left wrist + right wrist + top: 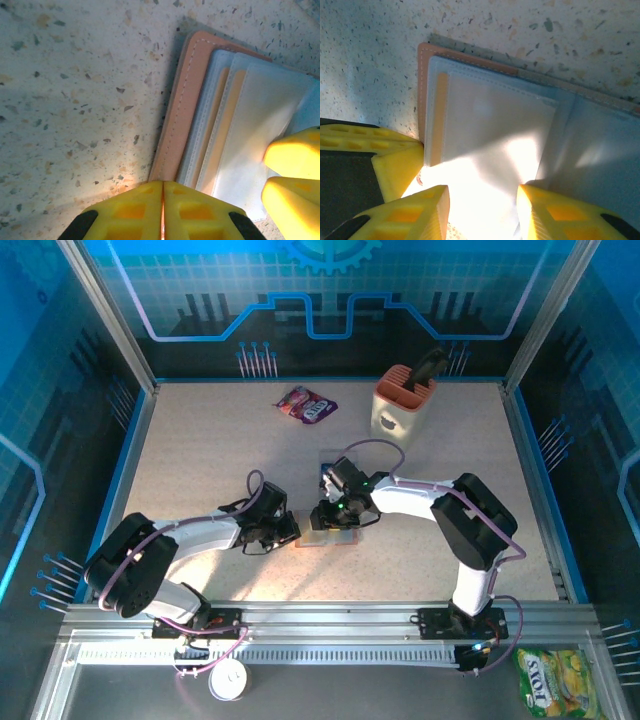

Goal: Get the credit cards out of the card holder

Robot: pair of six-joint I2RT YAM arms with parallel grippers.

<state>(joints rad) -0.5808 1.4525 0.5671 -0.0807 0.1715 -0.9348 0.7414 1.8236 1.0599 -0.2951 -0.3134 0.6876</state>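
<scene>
Left fingers (131,212) press together at the stitched leather card holder (182,115); right fingers (422,215) stand apart. Cloudy pockets (495,125) blur the credit cards (439,120).

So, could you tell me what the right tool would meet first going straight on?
Most likely the open card holder, which lies straight ahead of the right tool; how far off is hard to judge.

The card holder (181,107) lies open and flat on the speckled table (75,100), its tan leather rim with pale stitching framing stacked grey-blue pockets. The credit cards (234,112) sit tucked inside those pockets, tan-orange edges showing through the translucent sleeves
</scene>
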